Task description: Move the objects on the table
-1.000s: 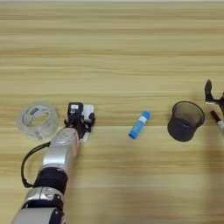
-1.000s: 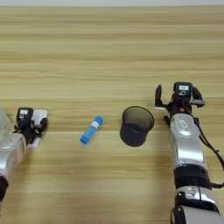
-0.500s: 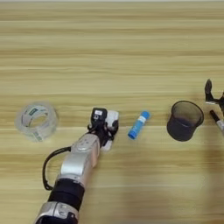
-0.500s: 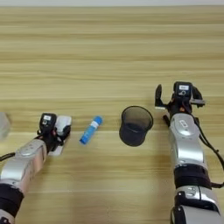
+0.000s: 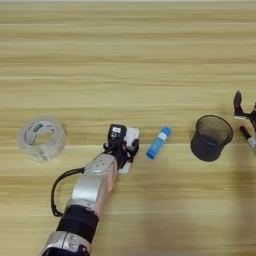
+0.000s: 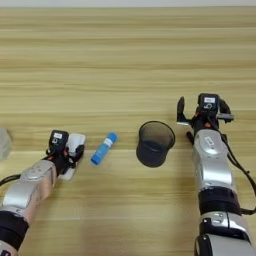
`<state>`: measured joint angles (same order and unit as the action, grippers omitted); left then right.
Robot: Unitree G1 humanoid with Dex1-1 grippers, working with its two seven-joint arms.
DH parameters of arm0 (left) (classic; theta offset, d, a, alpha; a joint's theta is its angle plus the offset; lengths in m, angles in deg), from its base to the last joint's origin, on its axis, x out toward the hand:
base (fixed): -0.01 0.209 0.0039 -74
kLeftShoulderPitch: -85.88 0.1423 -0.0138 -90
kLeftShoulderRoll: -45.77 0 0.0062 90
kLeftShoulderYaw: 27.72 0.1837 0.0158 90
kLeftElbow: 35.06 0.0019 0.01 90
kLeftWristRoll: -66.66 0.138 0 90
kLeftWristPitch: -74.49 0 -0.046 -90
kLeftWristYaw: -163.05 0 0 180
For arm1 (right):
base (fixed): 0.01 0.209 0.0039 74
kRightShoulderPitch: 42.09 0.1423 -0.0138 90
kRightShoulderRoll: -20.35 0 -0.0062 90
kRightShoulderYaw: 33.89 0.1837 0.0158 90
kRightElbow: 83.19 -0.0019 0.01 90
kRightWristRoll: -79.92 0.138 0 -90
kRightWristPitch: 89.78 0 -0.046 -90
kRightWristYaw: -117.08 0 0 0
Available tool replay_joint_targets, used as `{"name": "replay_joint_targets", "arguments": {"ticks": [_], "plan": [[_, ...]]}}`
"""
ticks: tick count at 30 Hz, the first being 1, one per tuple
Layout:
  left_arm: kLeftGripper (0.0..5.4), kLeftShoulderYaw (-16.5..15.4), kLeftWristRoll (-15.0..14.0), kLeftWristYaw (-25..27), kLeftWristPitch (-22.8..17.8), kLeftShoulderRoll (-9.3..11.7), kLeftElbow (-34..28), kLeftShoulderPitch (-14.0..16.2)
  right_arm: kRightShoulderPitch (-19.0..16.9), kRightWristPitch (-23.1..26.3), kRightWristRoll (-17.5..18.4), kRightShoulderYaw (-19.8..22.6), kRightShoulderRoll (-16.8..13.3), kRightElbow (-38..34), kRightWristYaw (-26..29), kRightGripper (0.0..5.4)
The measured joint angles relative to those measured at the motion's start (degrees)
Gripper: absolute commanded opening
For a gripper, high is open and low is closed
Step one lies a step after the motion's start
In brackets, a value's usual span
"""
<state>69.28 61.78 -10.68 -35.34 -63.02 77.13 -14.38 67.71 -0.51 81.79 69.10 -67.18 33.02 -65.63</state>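
We see the white cassette (image 5: 129,146) only in part, since the left gripper (image 5: 121,147) covers its near side. Our right gripper (image 5: 244,112) is cut by the left eye view's edge, and the tape roll (image 6: 2,145) by the right eye view's.

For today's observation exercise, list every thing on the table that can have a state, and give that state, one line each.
black mesh cup: upright, mouth open upward, free of both grippers.
blue tube: lying on its side, untouched.
white cassette: flat on the table, at the left gripper's fingers.
tape roll: lying flat, hole up, alone.
left gripper: half open at the white cassette.
right gripper: open, idle to the right of the cup.
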Motion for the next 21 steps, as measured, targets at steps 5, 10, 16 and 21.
{"name": "replay_joint_targets", "arguments": {"ticks": [5,10,16,21], "plan": [[3.91,0.8,0.2,-0.3,0.5,0.1,0.0,0.0,0.0,0.0,0.0,0.0,0.0,0.1,0.0,5.4],[4.42,1.3,0.7,-0.8,1.6,0.2,0.0,0.2,0.0,-0.1,0.0,0.0,0.0,0.6,0.0,5.4],[4.95,1.1,1.3,-1.7,4.8,0.2,-0.1,0.4,0.1,-1.1,0.0,-0.1,0.0,0.9,0.0,5.4],[5.34,0.5,1.4,-2.3,8.2,0.2,-2.0,0.5,0.2,-1.2,0.0,-0.1,0.0,1.6,0.0,5.4]]}}
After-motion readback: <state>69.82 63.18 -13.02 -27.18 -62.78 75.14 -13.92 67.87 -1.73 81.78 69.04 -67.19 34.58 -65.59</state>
